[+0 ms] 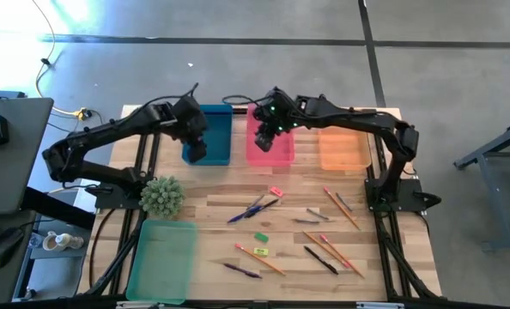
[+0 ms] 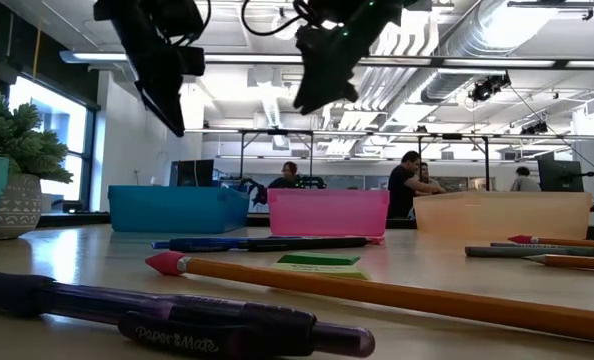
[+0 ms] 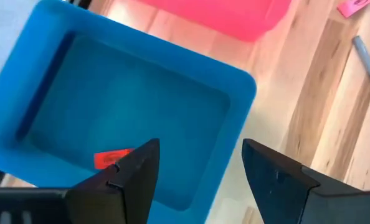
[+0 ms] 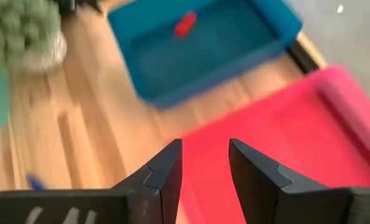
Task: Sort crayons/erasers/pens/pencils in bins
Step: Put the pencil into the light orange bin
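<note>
We're hovering over the back row of bins, both arms up high. Our left gripper (image 3: 197, 177) hangs over the near end of the blue bin (image 1: 216, 120), fingers about half open with nothing between them, and a red eraser (image 3: 112, 158) lies on the bin floor just under one fingertip. Our right gripper (image 4: 203, 168) sits above the pink bin (image 1: 272, 150), jaws partly apart and empty as well; nothing shows on the pink floor ahead of it. The orange bin (image 1: 345, 150) is off to its outer side, and the mint green bin (image 1: 160, 257) is back at the near left corner, beside the potted plant (image 1: 161, 196).

So the step in hand, as we read it, is going back for the next piece. Everything left lies well behind both tools, toward the front of the table: the pink eraser (image 1: 276, 190), the green eraser (image 1: 261, 237), the yellow eraser (image 1: 258, 251), the crossed pens (image 1: 253, 209), the pencils (image 1: 341, 208). We'd lift clear of the bin walls first, then travel. For those flat little erasers we'd come straight down, fingers straddling the short sides, and close only once the tips are at the wood.
</note>
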